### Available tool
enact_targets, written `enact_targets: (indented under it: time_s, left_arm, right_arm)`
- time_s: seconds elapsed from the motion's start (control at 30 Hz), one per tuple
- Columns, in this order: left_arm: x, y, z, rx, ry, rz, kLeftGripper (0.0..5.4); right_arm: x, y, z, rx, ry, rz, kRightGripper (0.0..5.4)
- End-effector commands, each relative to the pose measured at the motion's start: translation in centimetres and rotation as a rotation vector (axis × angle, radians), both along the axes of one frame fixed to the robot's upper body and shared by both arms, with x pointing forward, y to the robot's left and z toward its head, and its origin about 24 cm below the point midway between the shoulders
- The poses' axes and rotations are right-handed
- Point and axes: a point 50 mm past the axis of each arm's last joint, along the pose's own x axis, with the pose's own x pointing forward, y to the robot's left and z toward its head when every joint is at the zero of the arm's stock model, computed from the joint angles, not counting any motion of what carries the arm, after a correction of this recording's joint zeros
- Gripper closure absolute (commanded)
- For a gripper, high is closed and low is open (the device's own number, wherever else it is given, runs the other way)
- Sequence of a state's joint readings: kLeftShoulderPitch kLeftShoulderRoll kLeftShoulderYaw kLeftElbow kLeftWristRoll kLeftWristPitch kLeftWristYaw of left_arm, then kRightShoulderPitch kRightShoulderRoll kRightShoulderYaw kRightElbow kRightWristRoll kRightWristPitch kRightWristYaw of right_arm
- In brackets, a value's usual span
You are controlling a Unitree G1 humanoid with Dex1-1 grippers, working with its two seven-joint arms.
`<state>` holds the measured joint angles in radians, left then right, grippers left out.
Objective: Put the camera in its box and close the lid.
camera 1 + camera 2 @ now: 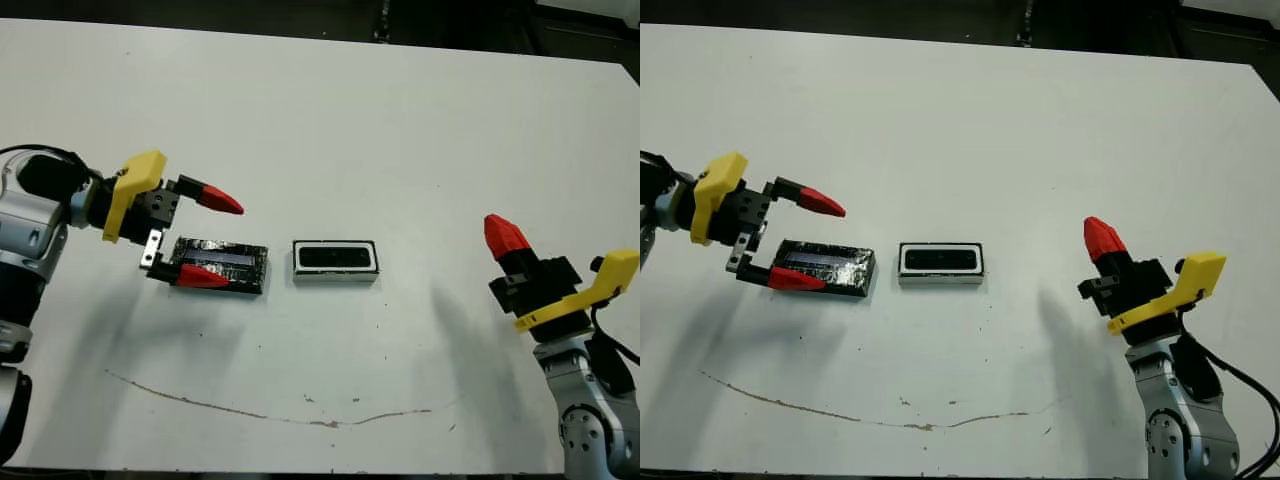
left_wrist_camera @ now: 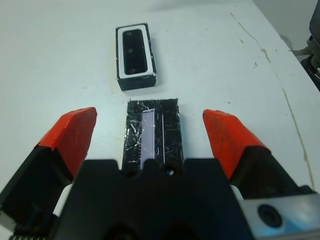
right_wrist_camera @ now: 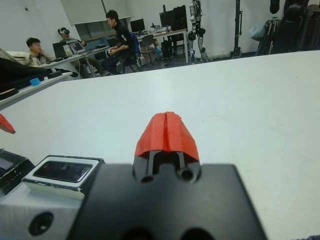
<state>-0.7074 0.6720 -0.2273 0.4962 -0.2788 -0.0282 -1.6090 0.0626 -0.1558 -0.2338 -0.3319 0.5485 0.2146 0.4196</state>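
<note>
Camera (image 2: 134, 44) lies inside box (image 1: 336, 262), mid-table. Lid (image 1: 222, 264) flat just left of it. Left gripper (image 1: 208, 238) spread wide, straddling the lid, likely lining up a grasp. Right gripper (image 1: 505, 236) pinched together, empty, parked far right.

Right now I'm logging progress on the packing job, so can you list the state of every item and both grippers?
camera: lying inside the box, flat.
box: open, no lid on it, upright on the table.
lid: off the box, flat on the table beside it.
left gripper: open, fingers straddling the lid, not closed on it.
right gripper: shut, empty, off to the side of the box.
</note>
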Motion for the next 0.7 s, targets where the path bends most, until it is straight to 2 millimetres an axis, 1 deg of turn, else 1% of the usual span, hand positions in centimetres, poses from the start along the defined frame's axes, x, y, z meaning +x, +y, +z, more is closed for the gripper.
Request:
enact_targets:
  time_s: [0.03,0.37,0.6,0.7]
  left_arm:
    - [0.1,0.1,-0.9,0.045,0.031,-0.003,0.0]
    - [0.4,0.2,-1.7,0.112,0.045,0.002,0.0]
    - [0.4,1.0,-2.1,0.138,0.061,0.036,0.0]
    - [0.3,1.3,-2.1,0.155,0.034,0.038,0.0]
  right_arm:
    - [-0.3,-0.4,-0.1,-0.012,0.008,-0.004,5.39]
    - [-0.3,-0.4,-0.2,0.01,0.004,0.017,5.39]
    - [-0.2,-0.4,-0.3,0.013,0.005,0.025,5.39]
    - [-0.2,-0.4,-0.2,0.006,0.002,0.028,5.39]
